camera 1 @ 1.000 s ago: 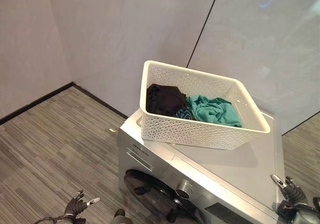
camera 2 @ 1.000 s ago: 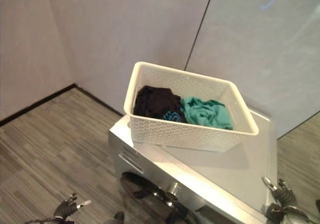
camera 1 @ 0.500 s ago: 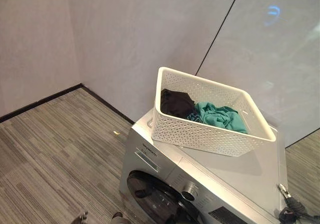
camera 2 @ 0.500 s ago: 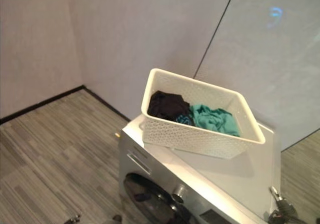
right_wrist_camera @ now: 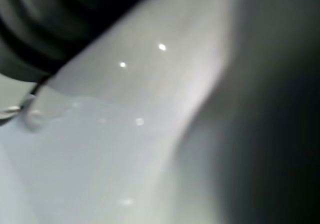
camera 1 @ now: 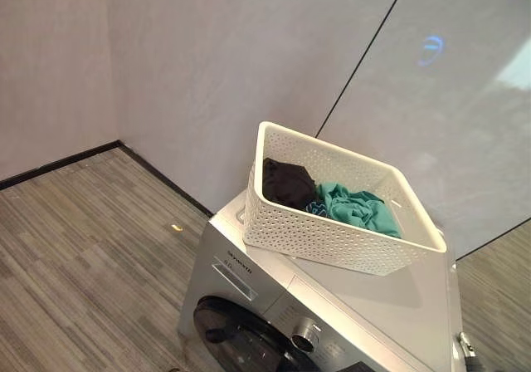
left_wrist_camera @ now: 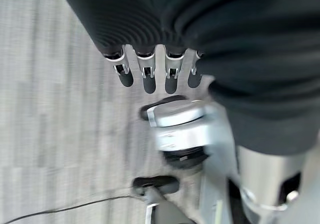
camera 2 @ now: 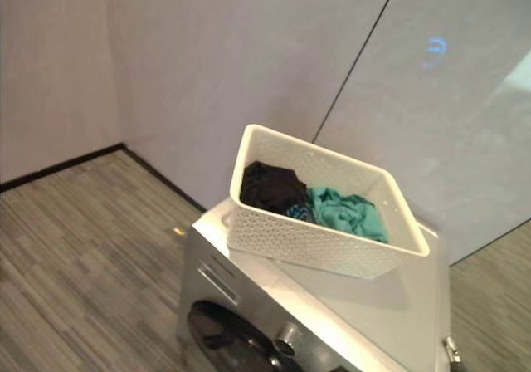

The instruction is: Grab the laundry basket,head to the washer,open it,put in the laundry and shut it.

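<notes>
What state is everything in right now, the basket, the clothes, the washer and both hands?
Laundry basket: upright on the washer's top, its front corner overhanging the edge.
Black garment: crumpled inside the basket.
Teal garment: crumpled inside the basket, beside the black one.
Washer: round door shut.
Left hand: fingers relaxed, holding nothing.
Right hand: at the washer's right edge.

The basket (camera 1: pixel 336 239) sits on top of the washer (camera 1: pixel 390 301), toward its back left. In the basket lie two heaps of laundry (camera 1: pixel 332 198), touching, one left of the other. The door (camera 1: pixel 236 343) is on the washer's front, below the basket. A wall stands behind.
</notes>
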`<state>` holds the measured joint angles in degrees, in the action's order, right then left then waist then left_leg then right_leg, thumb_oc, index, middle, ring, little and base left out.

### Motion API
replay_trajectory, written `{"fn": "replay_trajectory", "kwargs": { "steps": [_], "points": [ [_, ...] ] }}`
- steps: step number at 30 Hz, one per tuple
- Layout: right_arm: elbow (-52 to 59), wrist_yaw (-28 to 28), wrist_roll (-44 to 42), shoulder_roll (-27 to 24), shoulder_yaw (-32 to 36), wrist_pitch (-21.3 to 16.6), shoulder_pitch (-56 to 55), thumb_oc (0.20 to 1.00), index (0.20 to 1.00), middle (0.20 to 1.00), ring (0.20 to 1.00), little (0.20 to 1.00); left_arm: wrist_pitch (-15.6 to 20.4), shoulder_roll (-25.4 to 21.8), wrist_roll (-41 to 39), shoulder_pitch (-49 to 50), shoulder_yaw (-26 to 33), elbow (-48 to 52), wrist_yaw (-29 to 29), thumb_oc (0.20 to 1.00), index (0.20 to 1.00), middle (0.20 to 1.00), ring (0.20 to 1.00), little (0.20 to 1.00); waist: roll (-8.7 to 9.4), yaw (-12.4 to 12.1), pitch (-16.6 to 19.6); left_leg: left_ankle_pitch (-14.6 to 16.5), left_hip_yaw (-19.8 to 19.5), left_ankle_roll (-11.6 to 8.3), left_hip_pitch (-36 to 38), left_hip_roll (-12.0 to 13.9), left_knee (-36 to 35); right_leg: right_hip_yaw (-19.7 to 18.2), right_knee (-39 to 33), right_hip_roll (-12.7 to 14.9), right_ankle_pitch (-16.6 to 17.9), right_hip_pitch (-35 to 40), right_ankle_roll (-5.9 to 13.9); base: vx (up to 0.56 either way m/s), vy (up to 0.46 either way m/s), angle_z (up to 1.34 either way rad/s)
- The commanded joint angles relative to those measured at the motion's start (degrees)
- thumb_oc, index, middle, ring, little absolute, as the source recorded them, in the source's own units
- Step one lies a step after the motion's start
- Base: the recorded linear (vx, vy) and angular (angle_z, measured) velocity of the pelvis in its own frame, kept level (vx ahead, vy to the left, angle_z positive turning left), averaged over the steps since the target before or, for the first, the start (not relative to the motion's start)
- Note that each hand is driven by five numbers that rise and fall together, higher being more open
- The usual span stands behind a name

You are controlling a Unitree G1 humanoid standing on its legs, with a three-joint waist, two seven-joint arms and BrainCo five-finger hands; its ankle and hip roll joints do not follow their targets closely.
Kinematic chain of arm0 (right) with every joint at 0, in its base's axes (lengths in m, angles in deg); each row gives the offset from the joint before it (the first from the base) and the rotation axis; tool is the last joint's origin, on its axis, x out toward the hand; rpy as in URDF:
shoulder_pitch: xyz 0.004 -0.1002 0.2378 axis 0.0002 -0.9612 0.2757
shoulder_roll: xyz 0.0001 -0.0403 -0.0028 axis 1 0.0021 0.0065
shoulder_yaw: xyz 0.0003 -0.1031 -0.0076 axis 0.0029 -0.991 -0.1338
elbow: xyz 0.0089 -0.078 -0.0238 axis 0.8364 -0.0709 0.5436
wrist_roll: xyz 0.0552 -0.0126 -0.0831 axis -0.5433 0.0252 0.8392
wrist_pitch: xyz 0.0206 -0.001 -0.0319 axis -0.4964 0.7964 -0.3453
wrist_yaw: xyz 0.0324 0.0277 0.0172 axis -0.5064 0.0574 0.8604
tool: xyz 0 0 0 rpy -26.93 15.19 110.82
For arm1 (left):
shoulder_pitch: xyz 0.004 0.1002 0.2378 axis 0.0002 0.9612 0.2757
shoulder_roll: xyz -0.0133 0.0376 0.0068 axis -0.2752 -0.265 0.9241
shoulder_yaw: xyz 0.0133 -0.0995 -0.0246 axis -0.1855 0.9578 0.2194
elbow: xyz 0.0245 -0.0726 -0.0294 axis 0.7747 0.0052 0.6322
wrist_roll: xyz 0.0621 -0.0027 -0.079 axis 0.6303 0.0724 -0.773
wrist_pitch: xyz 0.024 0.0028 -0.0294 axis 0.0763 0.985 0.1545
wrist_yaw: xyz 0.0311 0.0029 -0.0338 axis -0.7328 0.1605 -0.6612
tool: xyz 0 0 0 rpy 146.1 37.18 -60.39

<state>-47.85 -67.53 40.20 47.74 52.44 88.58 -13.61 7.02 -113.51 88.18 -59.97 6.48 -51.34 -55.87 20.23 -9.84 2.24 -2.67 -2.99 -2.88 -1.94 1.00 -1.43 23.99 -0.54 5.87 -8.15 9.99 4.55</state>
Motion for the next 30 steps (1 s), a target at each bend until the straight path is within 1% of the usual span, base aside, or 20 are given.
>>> {"fn": "replay_trajectory", "kwargs": {
  "steps": [1, 3, 4, 7, 10, 14, 15, 16, 18, 19, 20, 21, 22, 24, 25, 26, 29, 30],
  "points": [
    [-7.69, 21.61, 16.65, 28.95, -32.38, 6.07, -6.72, 1.000, 1.000, 1.000, 1.000, 1.000, 1.47, 9.92, 1.11, -3.08, -1.01, -2.46, 0.02, 1.000, 1.000, 1.000, 1.000, 1.000, -22.32, -2.77, -4.77, -0.94, -1.00, -0.39, -1.31, 0.82, -2.65, 2.33, 1.27, -1.17, -4.34, 2.82, -1.36, 0.00, 0.000, 0.00],
    [-1.71, 24.16, 14.78, 27.06, -34.18, 5.86, -6.52, 1.000, 1.000, 1.000, 1.000, 1.000, 1.76, 9.17, 1.42, -3.04, -1.58, -1.15, 0.05, 1.000, 1.000, 1.000, 1.000, 1.000, -22.24, -3.30, -4.75, -0.89, -1.27, -0.41, -1.36, 0.77, -2.61, 2.53, 1.38, -1.16, -4.58, 2.83, -1.41, 0.00, 0.000, 0.00],
    [1.49, 24.42, 12.63, 25.47, -34.48, 5.70, -5.94, 1.000, 1.000, 1.000, 1.000, 1.000, 1.93, 8.71, 1.58, -2.65, -1.68, -0.10, -0.14, 1.000, 1.000, 1.000, 1.000, 1.000, -22.32, -3.62, -4.58, -0.84, -1.42, -0.41, -1.35, 0.72, -2.55, 2.67, 1.46, -1.12, -4.78, 2.90, -1.45, 0.00, 0.000, 0.00],
    [1.98, 23.57, 11.22, 25.00, -34.22, 5.30, -3.90, 1.000, 1.000, 1.000, 1.000, 1.000, 1.97, 8.15, 1.40, -2.14, -1.63, 1.10, -0.34, 1.000, 1.000, 1.000, 1.000, 1.000, -22.56, -4.29, -4.39, -0.86, -1.67, -0.40, -1.39, 0.54, -2.45, 2.87, 1.60, -1.11, -4.97, 3.02, -1.52, 0.00, 0.000, 0.00],
    [-2.81, 20.12, 9.15, 26.11, -32.36, 5.27, 0.39, 1.000, 1.000, 1.000, 1.000, 1.000, 1.88, 7.89, 1.34, -2.05, -1.78, 1.32, -0.42, 1.000, 1.000, 1.000, 1.000, 1.000, -22.92, -5.16, -4.08, -0.95, -1.95, -0.30, -1.51, 0.39, -2.36, 3.21, 1.54, -1.09, -5.08, 3.21, -1.61, 0.00, 0.000, 0.00],
    [-12.29, 15.34, 6.59, 28.58, -28.90, 5.42, 7.16, 1.000, 1.000, 1.000, 1.000, 1.000, 1.61, 7.65, 1.24, -2.86, -2.71, 1.80, -0.53, 1.000, 1.000, 1.000, 1.000, 1.000, -23.44, -6.77, -3.78, -1.15, -2.45, -0.12, -1.63, 0.12, -2.15, 3.91, 1.48, -1.08, -5.05, 3.53, -1.60, 0.00, 0.000, 0.00],
    [-12.71, 15.23, 6.58, 28.83, -28.75, 5.22, 7.48, 1.000, 1.000, 1.000, 1.000, 1.000, 1.60, 7.61, 1.23, -3.07, -2.76, 1.77, -0.52, 1.000, 1.000, 1.000, 1.000, 1.000, -23.41, -6.86, -3.93, -1.15, -2.45, -0.12, -1.63, 0.13, -2.14, 3.91, 1.48, -1.08, -5.04, 3.53, -1.60, 0.01, 0.011, 0.05],
    [-18.60, 11.50, 7.15, 29.01, -26.51, 5.35, 10.89, 1.000, 1.000, 1.000, 1.000, 1.000, 1.29, 7.45, 1.44, -3.76, -3.83, 2.14, -0.77, 1.000, 1.000, 1.000, 1.000, 1.000, -23.68, -7.85, -3.64, -1.26, -2.92, -0.05, -1.69, 0.03, -2.13, 4.30, 1.42, -1.11, -5.02, 3.76, -1.55, 0.01, 0.014, 0.03],
    [-23.24, 9.02, 7.60, 28.80, -24.24, 5.89, 13.56, 1.000, 1.000, 1.000, 1.000, 1.000, 1.04, 7.25, 1.62, -4.22, -4.46, 2.50, -1.02, 1.000, 1.000, 1.000, 1.000, 1.000, -23.96, -8.55, -3.34, -1.40, -3.25, -0.02, -1.67, -0.11, -2.22, 4.66, 1.37, -1.18, -5.05, 3.95, -1.53, 0.00, 0.001, -0.02],
    [-23.30, 7.80, 7.98, 25.83, -21.14, 3.46, 9.78, 1.000, 1.000, 1.000, 1.000, 1.000, 1.10, 7.23, 1.68, -4.83, -2.84, 1.27, 0.07, 1.000, 1.000, 1.000, 1.000, 1.000, -23.64, -7.11, -3.83, -1.38, -2.87, -0.09, -1.47, 0.13, -2.40, 4.19, 1.43, -1.31, -5.03, 3.74, -1.41, 0.00, 0.000, 0.00],
    [-23.16, 7.81, 8.04, 25.61, -21.12, 3.34, 9.51, 1.000, 1.000, 1.000, 1.000, 1.000, 1.19, 7.42, 1.72, -4.79, -2.94, 1.13, 0.16, 1.000, 1.000, 1.000, 1.000, 1.000, -23.79, -7.13, -3.74, -1.39, -2.87, -0.09, -1.42, 0.15, -2.44, 4.19, 1.45, -1.31, -5.06, 3.76, -1.41, -0.01, -0.013, 0.12],
    [-25.16, 7.76, 8.36, 24.48, -18.68, 4.31, 7.39, 1.000, 1.000, 1.000, 1.000, 1.000, 1.07, 7.71, 1.56, -4.67, -2.27, 0.15, 0.27, 1.000, 1.000, 1.000, 1.000, 1.000, -23.68, -6.09, -4.00, -1.40, -2.40, -0.14, -1.27, 0.31, -2.60, 3.86, 1.51, -1.37, -4.92, 3.62, -1.37, -0.08, 0.037, 0.31],
    [-30.42, 3.39, 6.56, 21.71, -8.61, 5.66, 6.15, 1.000, 1.000, 1.000, 1.000, 1.000, 0.86, 8.22, 1.67, -4.94, -1.36, -1.54, 1.03, 1.000, 1.000, 1.000, 1.000, 1.000, -24.12, -4.34, -4.40, -2.22, -1.37, 0.25, -1.61, 0.59, -2.50, 4.06, 1.35, -1.42, -3.49, 3.12, -1.21, -0.08, 0.033, 0.32],
    [-32.32, 0.17, 3.79, 18.84, -2.15, 5.59, 6.57, 1.000, 1.000, 1.000, 1.000, 1.000, 0.84, 8.43, 1.42, -4.69, -0.65, -2.05, 1.29, 1.000, 1.000, 1.000, 1.000, 1.000, -24.13, -3.20, -4.62, -2.16, -0.83, 0.22, -1.60, 0.86, -2.57, 3.87, 1.18, -1.40, -3.21, 3.08, -1.12, -0.05, 0.016, 0.05],
    [-32.32, 0.16, 3.78, 18.82, -2.11, 5.59, 6.59, 1.000, 1.000, 1.000, 1.000, 1.000, 0.84, 8.47, 1.41, -4.74, -0.68, -2.08, 1.30, 1.000, 1.000, 1.000, 1.000, 1.000, -24.18, -3.25, -4.66, -2.15, -0.80, 0.22, -1.57, 0.88, -2.57, 3.84, 1.17, -1.41, -3.20, 3.10, -1.13, -0.02, -0.001, -0.14],
    [-32.01, -1.65, -0.30, 17.13, 2.45, 5.12, 6.84, 1.000, 1.000, 1.000, 1.000, 1.000, 0.87, 8.52, 1.07, -4.64, 0.10, -2.02, 1.61, 1.000, 1.000, 1.000, 1.000, 1.000, -24.21, -2.29, -4.92, -2.08, -0.10, 0.14, -1.39, 1.16, -2.68, 3.54, 1.01, -1.37, -2.87, 2.98, -0.94, -0.01, 0.000, -0.13],
    [-31.30, -3.64, -3.75, 15.23, 4.90, 3.45, 7.49, 1.000, 1.000, 1.000, 1.000, 1.000, 1.06, 8.48, 0.16, -5.12, 0.72, -2.28, 2.67, 1.000, 1.000, 1.000, 1.000, 1.000, -24.00, -1.51, -5.17, -2.01, 0.62, 0.02, -1.31, 1.37, -2.74, 3.14, 0.80, -1.25, -2.53, 2.95, -0.68, 0.00, 0.002, -0.19],
    [-31.09, -4.34, -4.78, 14.73, 5.24, 2.96, 8.02, 1.000, 1.000, 1.000, 1.000, 1.000, 1.10, 8.36, -0.38, -5.15, 0.98, -2.31, 2.95, 1.000, 1.000, 1.000, 1.000, 1.000, -23.91, -1.59, -5.11, -2.03, 0.61, -0.01, -1.30, 1.40, -2.79, 3.16, 0.74, -1.19, -2.47, 2.96, -0.63, 0.01, 0.001, -0.18]
  ]
}}
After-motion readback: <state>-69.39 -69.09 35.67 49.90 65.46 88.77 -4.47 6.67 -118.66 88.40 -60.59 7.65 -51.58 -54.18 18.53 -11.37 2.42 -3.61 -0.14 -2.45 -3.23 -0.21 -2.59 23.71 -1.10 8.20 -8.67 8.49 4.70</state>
